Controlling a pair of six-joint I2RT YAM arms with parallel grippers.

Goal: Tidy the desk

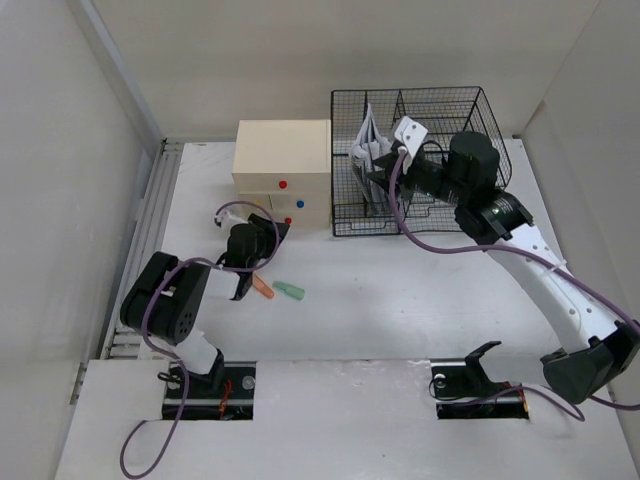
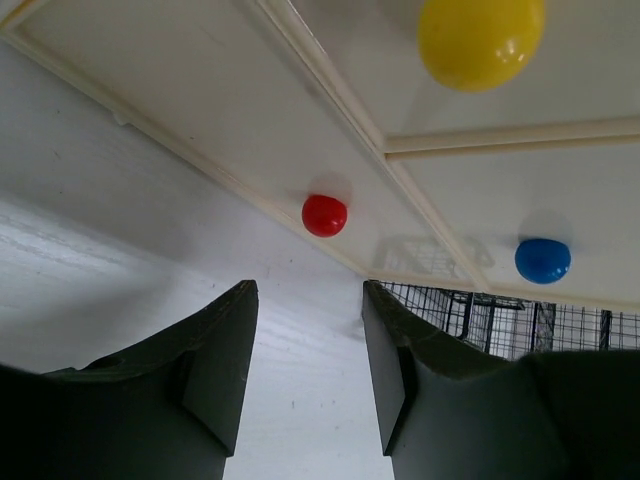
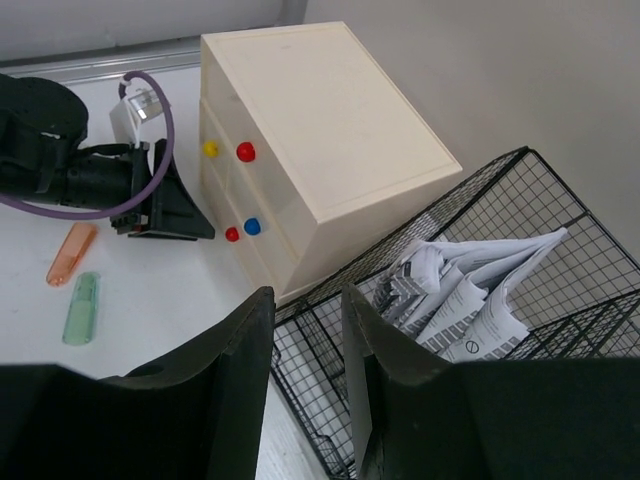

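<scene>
We saw the desk [image 1: 400,300] only partly sorted. The cream drawer box [image 1: 283,160] stood towards the far left corner, the black wire rack [image 1: 470,110] was just beside it along the far edge, and folded papers [image 3: 470,300] stood upright in one of the rack's compartments. An orange piece [image 1: 263,287] and a green piece [image 1: 289,290] lay loose on the white top, nearer the near edge and close to the left arm.

The left gripper [image 2: 305,300] hung low in front of the drawer fronts, jaws well apart and holding nothing, with the red knob [image 2: 325,215] just beyond the gap. The blue knob [image 2: 543,260] and the yellow knob [image 2: 480,35] sat off to one side. The right gripper [image 3: 308,310] hovered above the rack by the folded papers, its fingers a little apart and empty.

We judged the step in hand to be taking the red knob to open a drawer. The knob was small, round and glossy, so a slightly off-centre closing could pinch past it or slip off. The box looked light, and a pull might drag it towards the near edge instead of freeing the drawer. The left arm could also sweep the two loose pieces as it drew back, and the right fingers could snag the mesh or the papers if they dropped
</scene>
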